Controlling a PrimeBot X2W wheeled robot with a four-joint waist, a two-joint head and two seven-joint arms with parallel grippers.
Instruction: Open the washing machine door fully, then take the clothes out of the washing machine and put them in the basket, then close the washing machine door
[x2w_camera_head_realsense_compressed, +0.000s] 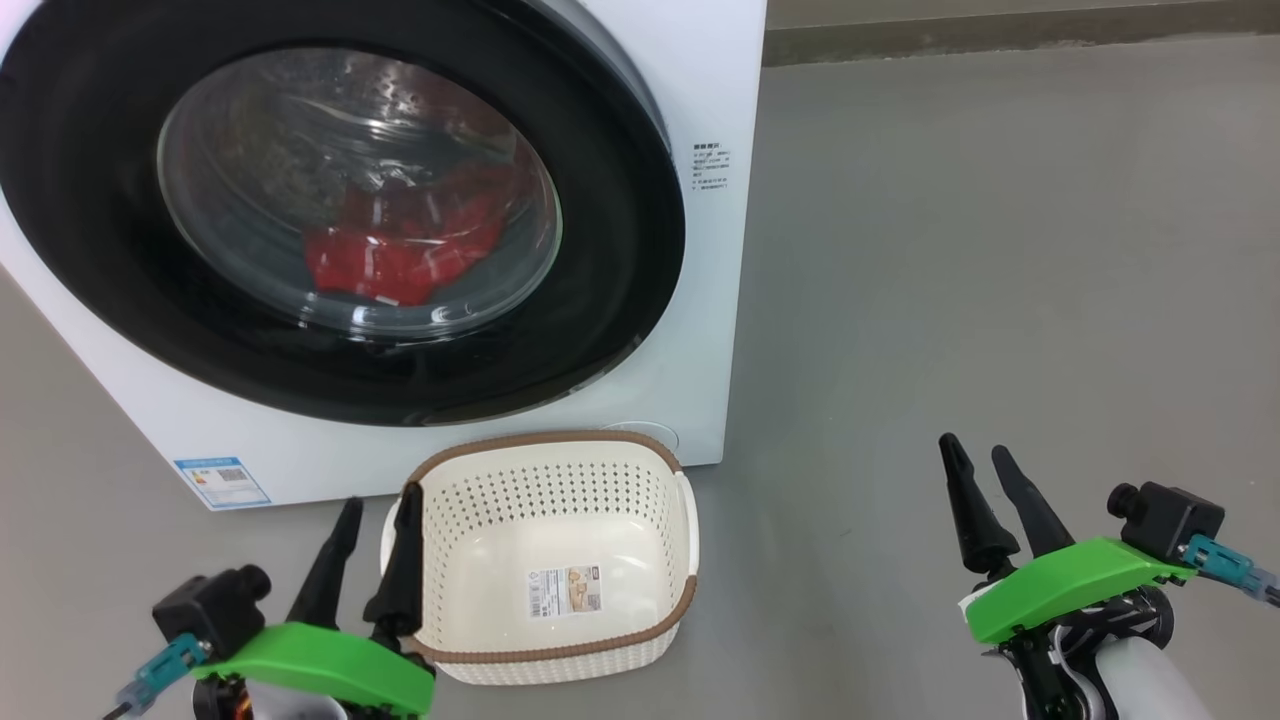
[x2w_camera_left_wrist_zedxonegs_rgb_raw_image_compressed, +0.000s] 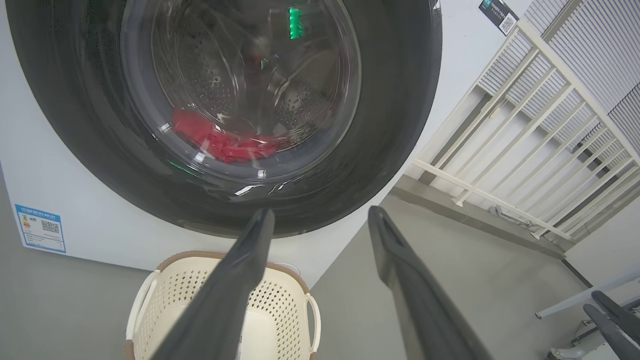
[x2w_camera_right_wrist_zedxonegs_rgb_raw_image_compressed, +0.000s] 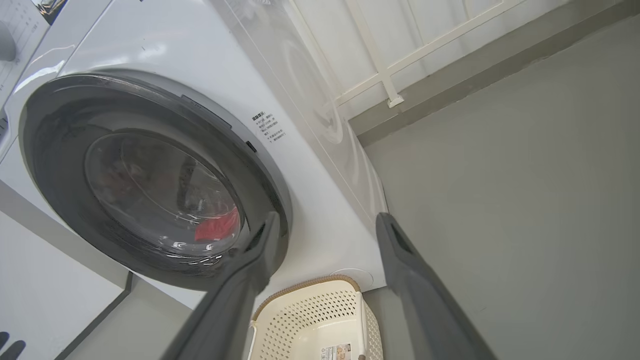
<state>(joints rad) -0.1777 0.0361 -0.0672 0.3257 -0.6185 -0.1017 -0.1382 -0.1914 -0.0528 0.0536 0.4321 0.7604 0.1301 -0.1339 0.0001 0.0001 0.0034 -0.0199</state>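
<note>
Red clothes (x2w_camera_head_realsense_compressed: 405, 250) lie heaped low in the drum, seen through the glass of the washing machine door (x2w_camera_head_realsense_compressed: 620, 230). That door looks shut flush against the white washing machine (x2w_camera_head_realsense_compressed: 715, 330), so you are at the very first step: nothing is opened and nothing has been taken out.

The basket (x2w_camera_head_realsense_compressed: 545, 440) stands empty on the grey floor (x2w_camera_head_realsense_compressed: 950, 250), just in front of the machine and below the door's lower right edge. Your left fingers (x2w_camera_head_realsense_compressed: 400, 560) are spread and hold nothing. They hang by the basket's left rim, though I cannot tell whether they touch it. Your right fingers (x2w_camera_head_realsense_compressed: 972, 510) are spread and empty too, out over bare floor and well apart from both basket and machine.

Next you need a hold on the door's rim to swing it wide. I can make out no handle on the glossy black ring, so find the latch side before you commit. Mind the basket: it sits close under the door, and the swing may brush it.
</note>
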